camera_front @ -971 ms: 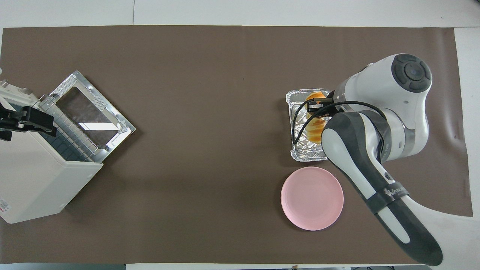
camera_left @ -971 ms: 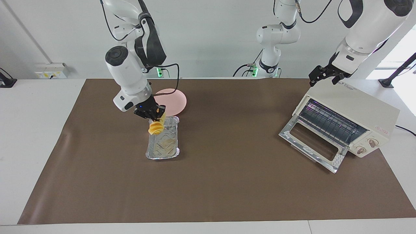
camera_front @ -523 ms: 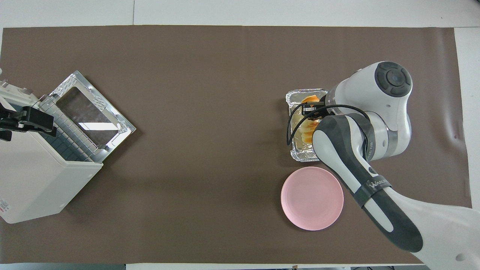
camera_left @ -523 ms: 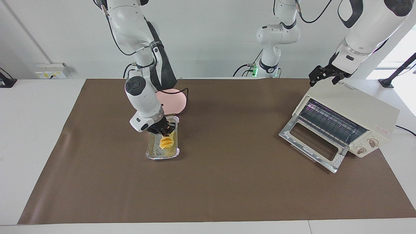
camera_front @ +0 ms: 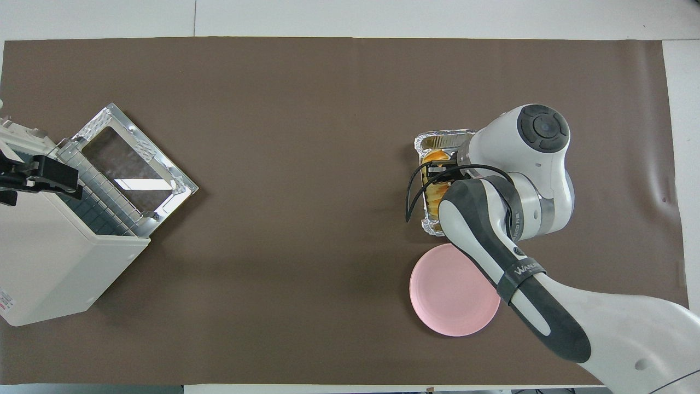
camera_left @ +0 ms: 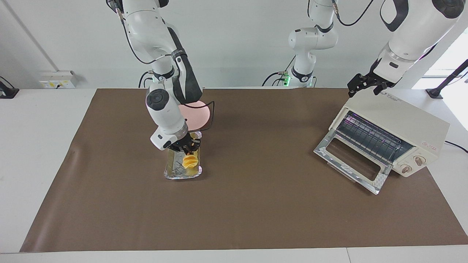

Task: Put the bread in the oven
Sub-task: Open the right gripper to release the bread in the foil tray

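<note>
While the right claw [camera_left: 185, 146] sits low in the foil tray [camera_left: 172, 171] over the bread [camera_left: 190, 160], grip unclear, release flat before lifting; left claw [camera_left: 365, 84], wide, waits on the open oven [camera_left: 398, 124]

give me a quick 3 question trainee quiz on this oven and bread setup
1. True or false: the oven door is shut.
2. Where does the bread lie? A) on the pink plate B) in the foil tray C) on the oven's rack
3. Fill in: the left tool is over the ___.

Key: 1 false, the door hangs open. 2 B, with the right tool low over the bread. 3 oven, above its top corner.
</note>
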Robot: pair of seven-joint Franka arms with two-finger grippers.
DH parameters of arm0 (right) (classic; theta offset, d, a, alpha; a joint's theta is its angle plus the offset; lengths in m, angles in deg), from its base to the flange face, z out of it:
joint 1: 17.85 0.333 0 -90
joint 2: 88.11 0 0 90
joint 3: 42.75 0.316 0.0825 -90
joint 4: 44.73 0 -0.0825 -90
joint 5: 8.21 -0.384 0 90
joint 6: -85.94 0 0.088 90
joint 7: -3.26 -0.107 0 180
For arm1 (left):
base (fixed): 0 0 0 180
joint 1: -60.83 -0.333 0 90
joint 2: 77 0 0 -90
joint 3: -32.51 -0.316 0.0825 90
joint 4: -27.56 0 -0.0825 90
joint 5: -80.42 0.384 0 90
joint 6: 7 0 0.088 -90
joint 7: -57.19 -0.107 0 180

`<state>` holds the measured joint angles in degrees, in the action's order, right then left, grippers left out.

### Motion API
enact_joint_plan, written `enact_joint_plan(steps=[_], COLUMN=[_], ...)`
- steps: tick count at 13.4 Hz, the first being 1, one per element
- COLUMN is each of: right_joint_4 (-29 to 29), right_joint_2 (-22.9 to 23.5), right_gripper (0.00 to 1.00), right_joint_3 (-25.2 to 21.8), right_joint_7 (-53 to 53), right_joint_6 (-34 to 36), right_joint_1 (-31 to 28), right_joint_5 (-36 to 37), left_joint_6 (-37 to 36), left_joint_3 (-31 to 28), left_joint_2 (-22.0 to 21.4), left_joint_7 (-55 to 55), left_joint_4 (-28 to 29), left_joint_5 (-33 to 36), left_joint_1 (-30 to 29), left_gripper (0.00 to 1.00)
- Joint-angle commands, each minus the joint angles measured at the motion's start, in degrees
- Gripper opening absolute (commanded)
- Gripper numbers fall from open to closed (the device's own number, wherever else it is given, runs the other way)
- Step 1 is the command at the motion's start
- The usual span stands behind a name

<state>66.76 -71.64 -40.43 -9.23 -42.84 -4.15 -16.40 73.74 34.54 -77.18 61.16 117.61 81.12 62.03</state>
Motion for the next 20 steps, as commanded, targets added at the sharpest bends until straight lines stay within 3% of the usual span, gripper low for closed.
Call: enact_joint_plan(steps=[1, 5, 9, 12, 13, 14, 15, 16, 20], right_joint_4=[-3.28, -5.40, 0.47, 4.87, 5.32, 5.32, 5.32, 5.32, 4.19], right_joint_2=[-0.47, -0.74, -0.92, -0.74, -0.83, -0.83, -0.83, -0.83, -1.09], right_gripper=[1.00, 1.00, 0.99, 0.90, 0.82, 0.54, 0.15, 0.00, 0.00], right_joint_3=[0.15, -0.03, 0.06, 0.15, 0.15, 0.15, 0.15, 0.15, 0.41], right_joint_7=[3.52, 5.81, 5.55, 5.81, 5.99, 5.99, 5.82, 5.82, 5.64], right_joint_6=[4.13, 6.61, 2.41, -1.90, -2.00, -1.83, -1.83, -1.74, -1.39], right_joint_1=[-2.44, -5.25, -6.83, -6.93, -7.10, -7.11, -7.11, -7.11, -7.02], right_joint_5=[0.72, 0.72, -0.33, -0.42, -0.42, -0.42, -0.51, -0.51, -0.60], left_joint_6=[0.56, 0.56, 0.56, 0.56, 0.56, 0.56, 0.56, 0.56, 0.56], left_joint_3=[-0.18, -0.18, -0.18, -0.18, -0.18, -0.18, -0.18, -0.18, -0.18], left_joint_2=[-0.96, -0.96, -0.96, -0.96, -0.96, -0.96, -0.96, -0.96, -0.96], left_joint_7=[-0.38, -0.38, -0.38, -0.38, -0.38, -0.38, -0.38, -0.38, -0.38], left_joint_4=[0.57, 0.57, 0.57, 0.57, 0.57, 0.57, 0.57, 0.57, 0.57], left_joint_5=[0.80, 0.80, 0.80, 0.80, 0.80, 0.80, 0.80, 0.80, 0.80], left_joint_1=[0.11, 0.11, 0.11, 0.11, 0.11, 0.11, 0.11, 0.11, 0.11], left_gripper=[1.00, 1.00, 1.00, 1.00, 1.00, 1.00, 1.00, 1.00, 1.00])
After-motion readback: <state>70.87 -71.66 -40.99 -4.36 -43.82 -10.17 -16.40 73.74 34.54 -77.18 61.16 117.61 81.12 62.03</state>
